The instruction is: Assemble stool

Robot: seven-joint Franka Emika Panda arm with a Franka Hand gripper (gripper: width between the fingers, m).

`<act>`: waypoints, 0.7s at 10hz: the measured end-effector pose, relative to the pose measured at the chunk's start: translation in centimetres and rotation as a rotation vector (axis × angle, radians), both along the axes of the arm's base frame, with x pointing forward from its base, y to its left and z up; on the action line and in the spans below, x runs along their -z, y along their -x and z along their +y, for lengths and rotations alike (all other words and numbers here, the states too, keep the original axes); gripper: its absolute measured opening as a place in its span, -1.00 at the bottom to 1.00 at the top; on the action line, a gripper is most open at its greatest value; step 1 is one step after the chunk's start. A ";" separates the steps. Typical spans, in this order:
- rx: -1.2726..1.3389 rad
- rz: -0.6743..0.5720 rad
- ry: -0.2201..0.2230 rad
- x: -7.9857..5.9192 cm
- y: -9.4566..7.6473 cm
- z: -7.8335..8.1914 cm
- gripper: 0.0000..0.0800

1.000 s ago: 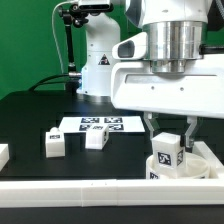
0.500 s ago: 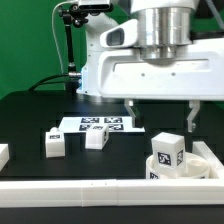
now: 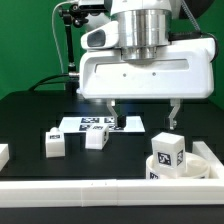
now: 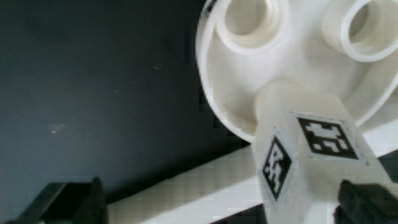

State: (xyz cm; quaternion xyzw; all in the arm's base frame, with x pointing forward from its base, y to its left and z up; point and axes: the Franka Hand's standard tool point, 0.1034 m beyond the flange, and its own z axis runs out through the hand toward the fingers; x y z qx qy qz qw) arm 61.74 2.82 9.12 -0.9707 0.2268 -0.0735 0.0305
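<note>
The round white stool seat lies at the exterior view's right, against the white rail. One tagged leg stands upright in it. In the wrist view the seat shows two open holes, and the leg rises from it. My gripper is open and empty. It hangs above the table, up and to the exterior view's left of the standing leg, and touches nothing. Its dark fingertips frame the wrist view. Two loose legs lie on the black table.
The marker board lies flat behind the loose legs. Another white part sits at the exterior view's left edge. The long white rail edges the table's front. The robot base stands at the back.
My gripper's fingers stood on either side of the upright leg a second ago. They have since opened wide, lifted off it and moved toward the exterior view's left. The leg stays standing in the seat.
</note>
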 end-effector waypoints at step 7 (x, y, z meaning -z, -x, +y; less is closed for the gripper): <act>-0.200 0.014 0.055 3.3 5.5 -3.1 0.62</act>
